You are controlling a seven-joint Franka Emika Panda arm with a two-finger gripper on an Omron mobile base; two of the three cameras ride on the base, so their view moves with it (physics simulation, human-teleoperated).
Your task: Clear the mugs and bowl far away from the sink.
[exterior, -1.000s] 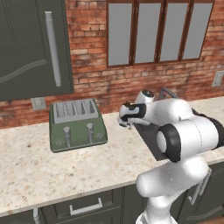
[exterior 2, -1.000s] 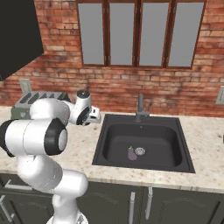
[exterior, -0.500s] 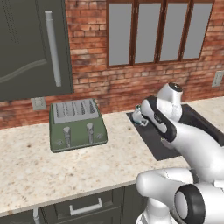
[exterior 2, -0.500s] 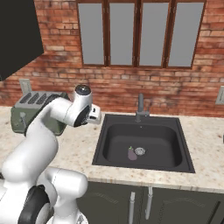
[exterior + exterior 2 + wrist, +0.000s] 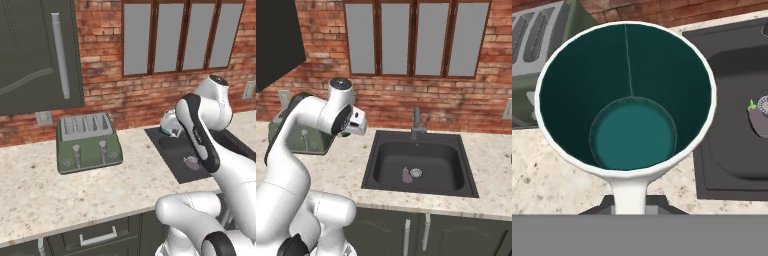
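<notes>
A white mug (image 5: 627, 100) with a teal-green lining takes up most of the hand view, its mouth facing the camera. My gripper (image 5: 632, 204) is shut on its white handle at the bottom. In the left base view the mug (image 5: 168, 124) hangs above the counter at the left edge of the dark grey sink (image 5: 200, 157), partly behind my forearm. From the right base view the hand (image 5: 357, 123) sits between the toaster and the sink (image 5: 421, 160). The bowl is out of view.
A green toaster (image 5: 87, 142) stands on the speckled counter (image 5: 60, 195) left of the mug. A small aubergine (image 5: 406, 175) lies in the basin by the drain. The grey tap (image 5: 416, 122) rises behind the sink. Dark cabinets hang at the upper left.
My arm's elbow has swung down. The hand with the mug has shifted slightly right, toward the sink's left edge. The grip is unchanged.
</notes>
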